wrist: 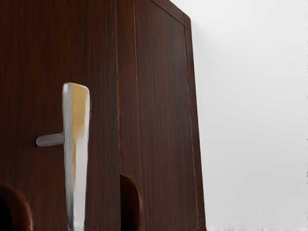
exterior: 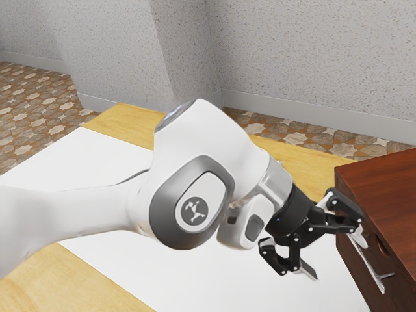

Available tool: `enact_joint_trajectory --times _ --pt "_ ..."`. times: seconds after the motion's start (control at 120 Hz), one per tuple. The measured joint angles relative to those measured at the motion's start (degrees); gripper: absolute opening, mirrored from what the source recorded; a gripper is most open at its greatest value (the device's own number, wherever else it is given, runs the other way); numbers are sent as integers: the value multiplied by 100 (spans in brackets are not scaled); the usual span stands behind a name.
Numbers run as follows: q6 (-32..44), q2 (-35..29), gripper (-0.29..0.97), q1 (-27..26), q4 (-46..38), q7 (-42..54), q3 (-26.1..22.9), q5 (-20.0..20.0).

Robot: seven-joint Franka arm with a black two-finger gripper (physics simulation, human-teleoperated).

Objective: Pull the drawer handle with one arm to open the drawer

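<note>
A dark wooden drawer cabinet stands at the exterior view's right edge. On its front face is a slim silver bar handle held on a short post. My black gripper is open just in front of that face, fingers spread wide. One finger lies close to the handle's upper end, the other is lower and farther from the cabinet. Nothing is gripped. In the wrist view the handle stands out from the drawer front, very near the hand.
The cabinet sits on a white mat over a wooden tabletop. My arm's white elbow takes up the middle of the exterior view. Behind the table are a patterned floor and grey walls.
</note>
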Motion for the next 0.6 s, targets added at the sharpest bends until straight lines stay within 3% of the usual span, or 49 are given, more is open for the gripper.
enact_joint_trajectory --times 0.6 --pt "48 95 68 -107 -62 -27 -13 -3"
